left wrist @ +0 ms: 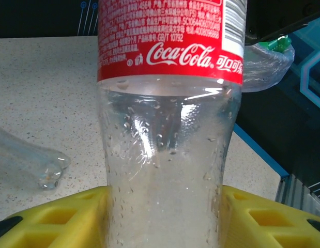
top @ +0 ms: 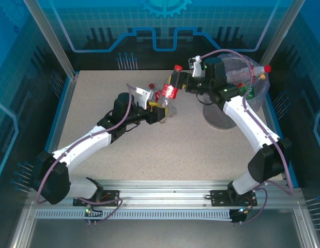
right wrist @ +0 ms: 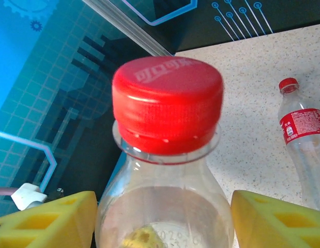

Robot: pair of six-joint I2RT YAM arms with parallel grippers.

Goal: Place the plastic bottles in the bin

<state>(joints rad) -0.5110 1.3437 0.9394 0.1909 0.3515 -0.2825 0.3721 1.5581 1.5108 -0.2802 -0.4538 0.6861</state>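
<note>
Clamped the left gripper (left wrist: 165, 222) on the lower body of a clear Coca-Cola bottle (left wrist: 167, 134), yellow pads (left wrist: 87, 201) spread just to the bottle's width and pressed against both sides. Held the right gripper (right wrist: 162, 222) open around a bottle's shoulder, yellow fingers (right wrist: 278, 222) on either side, red cap (right wrist: 167, 111) standing free above them. Read this, from the top view, as one and the same bottle: red label between the two grippers just above the frame's centre, cap beyond the right one. Judged the step, then, as a handover on the way to the bin (top: 215, 118), sitting right of centre in the top view with at least one red-capped bottle (top: 253, 72) already in its bag. Called next for closing the right gripper, letting go on the left and backing it off, then swinging the right gripper rightward over the rim before opening. Counted one more of the plastic bottles on the table (top: 165, 150): a red-labelled one (right wrist: 300, 129) at the right edge of the right wrist view, its clear end (left wrist: 30, 160) at lower left of the left wrist view.
</note>
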